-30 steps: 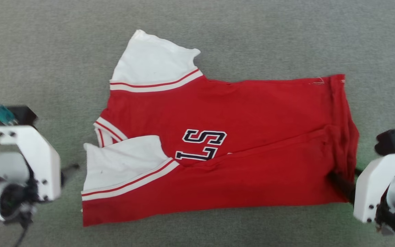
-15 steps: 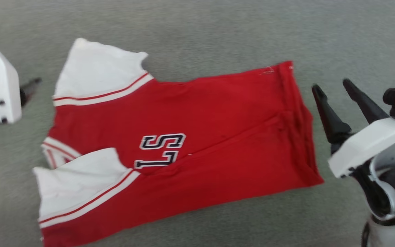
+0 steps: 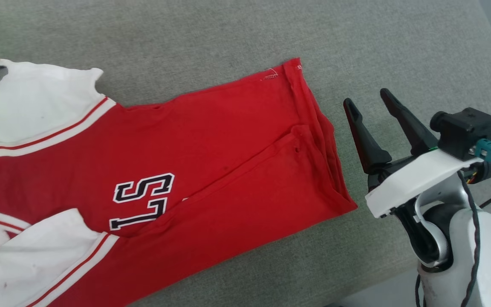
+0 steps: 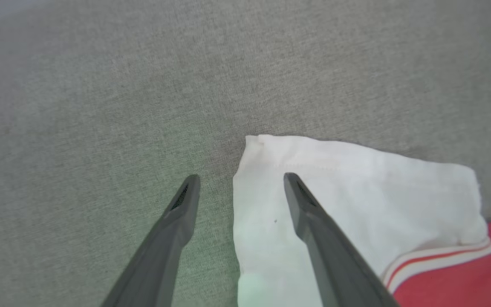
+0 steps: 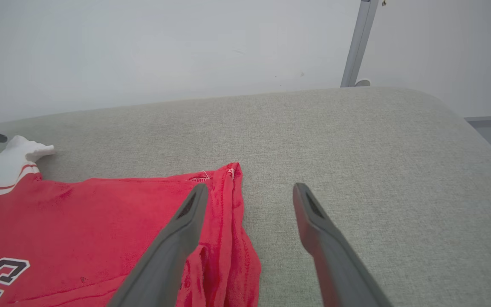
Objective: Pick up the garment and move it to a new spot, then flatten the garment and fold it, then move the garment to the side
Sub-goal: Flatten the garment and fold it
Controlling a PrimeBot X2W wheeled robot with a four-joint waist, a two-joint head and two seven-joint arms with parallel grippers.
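Nearest, the right gripper (image 3: 365,97) is hovering by the near right corner of the grey padded surface (image 3: 228,38), its two dark fingers standing wide apart and gripping nothing. It is sitting just beside the red jersey (image 3: 211,149), whose bunched hem (image 3: 313,128) is facing it. In the right wrist view one finger is showing over that hem and the other over bare grey fabric.

The jersey is lying flat on the surface to that gripper's left. Its nearer long side is folded up over the front, leaving the letters "LS" (image 3: 143,200) showing. One white sleeve (image 3: 36,256) is lying toward the near edge, and the other sleeve (image 3: 32,102) is lying farther out.

Over that farther sleeve's corner the left gripper (image 4: 241,178) is hanging, likewise spread wide and empty, one finger above white cloth and one above grey. It is not touching the cloth. Beyond the far edge a pale wall (image 5: 143,42) and a metal pole (image 5: 358,42) are standing.
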